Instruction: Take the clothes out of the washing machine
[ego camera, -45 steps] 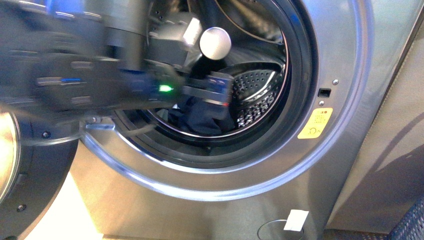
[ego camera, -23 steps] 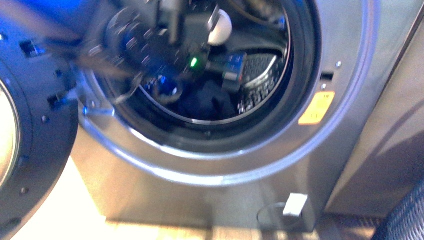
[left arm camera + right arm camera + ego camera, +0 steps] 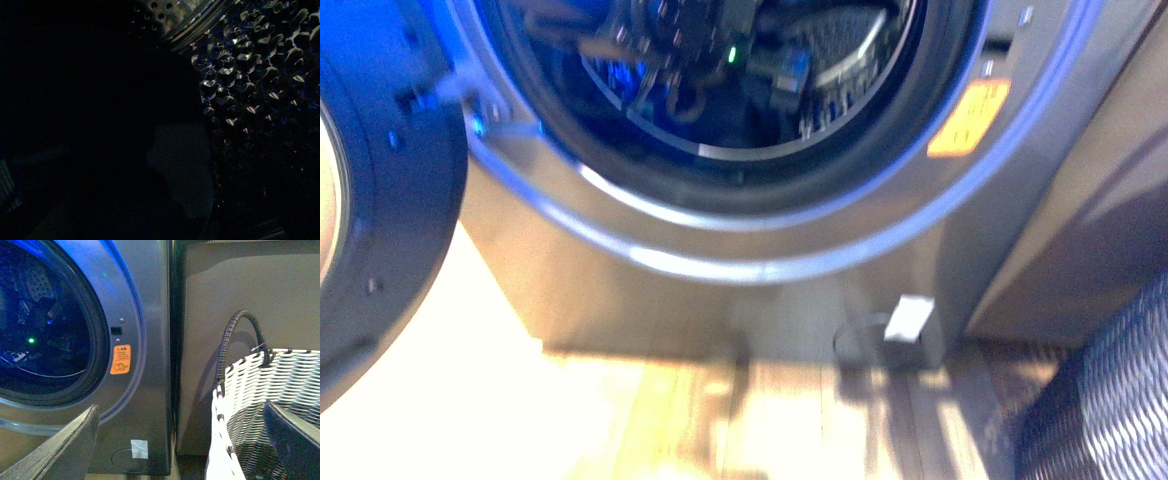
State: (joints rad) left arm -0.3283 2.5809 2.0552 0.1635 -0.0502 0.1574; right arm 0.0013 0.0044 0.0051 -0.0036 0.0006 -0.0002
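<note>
The clothes (image 3: 750, 110) show only as a dark, blurred patch low inside the drum, in the upper middle of the front view. The collecting is therefore judged not yet done: the garment has to be gripped, pulled out past the open door (image 3: 390, 200) of the washing machine (image 3: 620, 300) and brought to the woven basket (image 3: 260, 380). The left gripper (image 3: 788, 68) reaches into the drum just above this patch. Whether it is wide or closed cannot be told, and the left wrist view is dark. The right gripper (image 3: 177, 450) hangs outside with its jaws wide apart, holding nothing.
</note>
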